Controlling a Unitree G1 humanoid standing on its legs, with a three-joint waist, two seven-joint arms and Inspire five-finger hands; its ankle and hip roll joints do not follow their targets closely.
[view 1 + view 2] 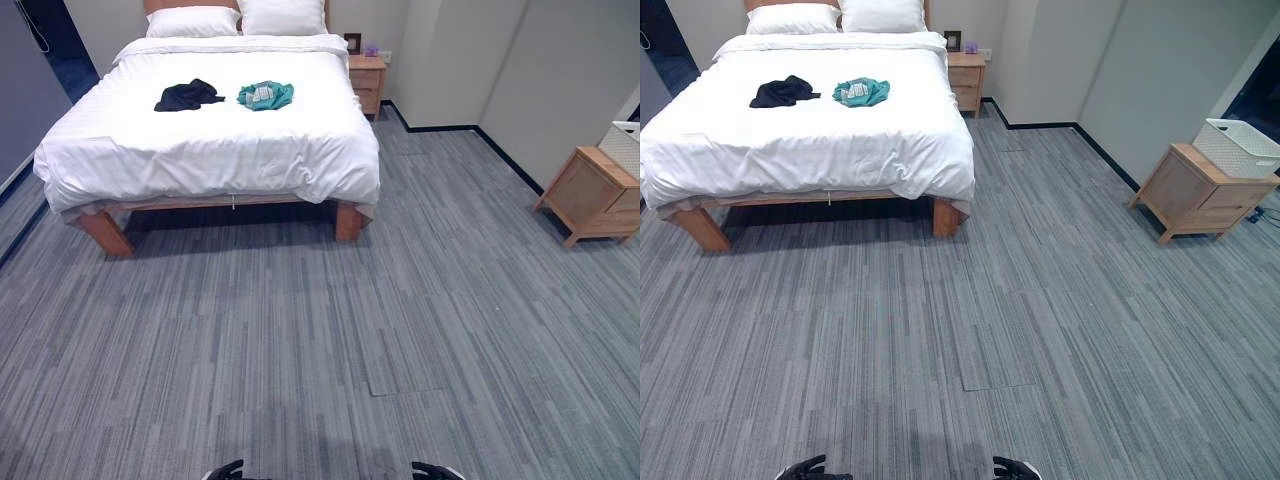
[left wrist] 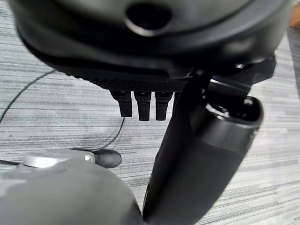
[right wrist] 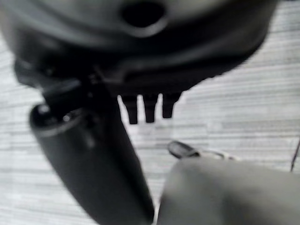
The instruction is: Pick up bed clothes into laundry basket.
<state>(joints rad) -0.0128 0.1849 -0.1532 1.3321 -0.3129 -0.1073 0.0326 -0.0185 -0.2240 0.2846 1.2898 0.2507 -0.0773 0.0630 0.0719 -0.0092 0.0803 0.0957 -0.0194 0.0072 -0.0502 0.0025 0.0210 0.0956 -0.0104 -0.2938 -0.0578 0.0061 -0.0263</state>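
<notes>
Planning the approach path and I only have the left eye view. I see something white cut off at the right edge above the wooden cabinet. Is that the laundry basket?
Observer: Yes. The right eye view shows a white laundry basket sitting on top of the wooden cabinet.
Operator: Anything in it?
Observer: Cannot tell; only its perforated side and rim show.
Operator: Are the hands holding anything?
Observer: No. The left hand in its wrist view has straight fingers with only floor past them.
Operator: And the right?
Observer: Same. The right hand has straight fingers over floor. The dark garment and teal garment lie on the bed.
</notes>
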